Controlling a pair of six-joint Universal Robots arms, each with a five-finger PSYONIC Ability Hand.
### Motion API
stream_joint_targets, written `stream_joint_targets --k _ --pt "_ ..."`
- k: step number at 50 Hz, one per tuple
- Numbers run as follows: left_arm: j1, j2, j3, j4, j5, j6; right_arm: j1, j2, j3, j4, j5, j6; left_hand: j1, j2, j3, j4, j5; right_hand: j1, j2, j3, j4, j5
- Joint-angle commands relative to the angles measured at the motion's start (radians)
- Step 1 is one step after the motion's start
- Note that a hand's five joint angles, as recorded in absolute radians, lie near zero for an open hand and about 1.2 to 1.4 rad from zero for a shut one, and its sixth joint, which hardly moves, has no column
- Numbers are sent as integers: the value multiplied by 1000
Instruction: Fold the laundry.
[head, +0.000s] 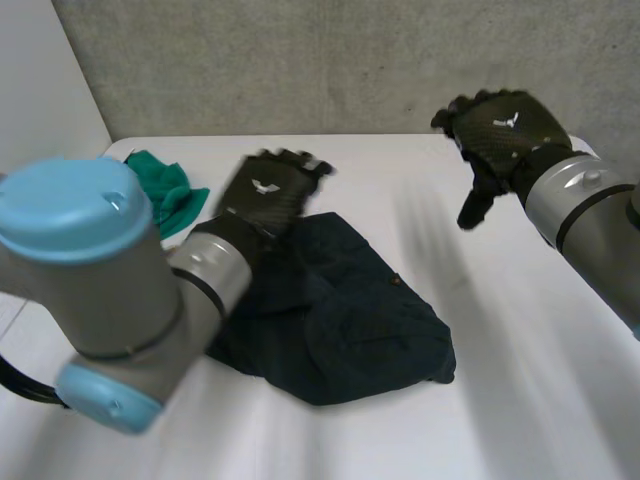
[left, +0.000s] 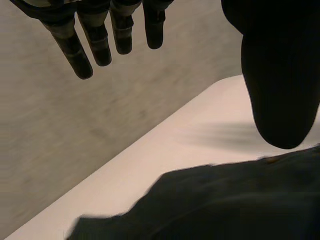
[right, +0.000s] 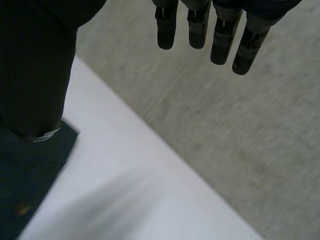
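Observation:
A dark navy garment (head: 350, 310) lies crumpled in the middle of the white table (head: 520, 380). My left hand (head: 268, 190) hovers over the garment's far left edge, open, fingers straight and holding nothing. In the left wrist view its fingers (left: 97, 45) reach past the table's far edge, with the garment (left: 225, 200) under the palm. My right hand (head: 500, 130) is raised over the table's back right, open and empty, well clear of the cloth. Beside the thumb in the right wrist view, its fingers (right: 197, 30) hang straight and a corner of the garment (right: 25, 190) shows.
A green cloth (head: 165, 190) lies bunched at the back left of the table, just left of my left hand. A grey wall (head: 330, 60) stands behind the table's far edge. My left arm (head: 110, 290) fills the near left.

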Motion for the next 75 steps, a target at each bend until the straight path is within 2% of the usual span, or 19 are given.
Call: stream_joint_targets --k 1,5,9,13,23,30,33,36,38,39,40,44,48,49,52,59,66,72,75 --pt "167 9 -53 -38 78 2 -3 10 57 181 -71 -15 38 27 21 28 21 -20 -42 -36 -55 -63" --pt "182 5 -96 -77 184 45 -2 8 155 178 -112 -31 73 62 56 63 56 -20 -42 -36 -55 -63" --pt "193 7 -134 -151 220 150 -9 8 250 149 -124 -40 97 86 80 87 79 -20 -42 -36 -55 -63" --pt "195 19 -160 -189 198 197 -51 0 373 41 -126 -40 129 118 112 120 112 -20 -42 -36 -55 -63" --pt "187 -31 -157 -131 139 197 -60 14 554 -204 -123 -14 285 274 267 275 267 -20 -42 -36 -55 -63" --pt "184 -111 -122 -9 25 206 -54 112 530 -281 -128 95 604 593 587 595 587 -20 -42 -36 -55 -63" --pt "184 -111 -117 8 22 207 -54 143 513 -280 -128 119 786 775 769 776 769 -7 -29 -23 -42 -50" --pt "184 -111 -114 16 22 207 -54 167 502 -287 -129 136 998 987 980 988 980 165 143 150 131 123" --pt "182 -110 -114 16 22 206 -54 171 494 -298 -131 149 1165 1154 1148 1155 1148 596 574 581 561 553" --pt "179 -104 -116 16 20 207 -54 171 484 -306 -132 155 1194 1183 1177 1185 1177 1057 1035 1042 1022 1014" --pt "179 -99 -114 15 19 207 -55 168 476 -309 -131 156 1194 1183 1177 1185 1177 1200 1178 1185 1165 1157" --pt "167 -24 -99 13 8 207 -62 154 421 -303 -132 147 1194 1183 1177 1185 1177 1201 1179 1186 1167 1159" --pt "163 142 -76 11 7 206 -63 -13 330 -258 -132 121 1194 1183 1177 1185 1177 1201 1179 1186 1167 1159" --pt "163 210 -61 8 7 206 -62 -92 288 -214 -137 94 1194 1183 1177 1185 1177 1201 1179 1186 1167 1159" --pt "166 327 -24 4 8 206 -71 -202 161 -88 -151 25 1194 1183 1177 1185 1177 1201 1179 1186 1167 1159" --pt "176 455 73 -103 10 206 -123 -210 -191 277 -238 -126 1194 1183 1177 1185 1177 1201 1179 1186 1167 1159" --pt "166 374 81 -216 13 206 -114 -73 -346 434 -227 -236 1194 1183 1177 1185 1177 1201 1179 1186 1167 1159" --pt "164 128 123 -213 7 206 -68 124 -403 458 -191 -256 1194 1183 1177 1185 1177 1201 1179 1186 1167 1159" --pt "163 -11 226 -213 -6 204 -59 187 -434 451 -160 -267 1194 1183 1177 1185 1177 1201 1179 1186 1167 1159"
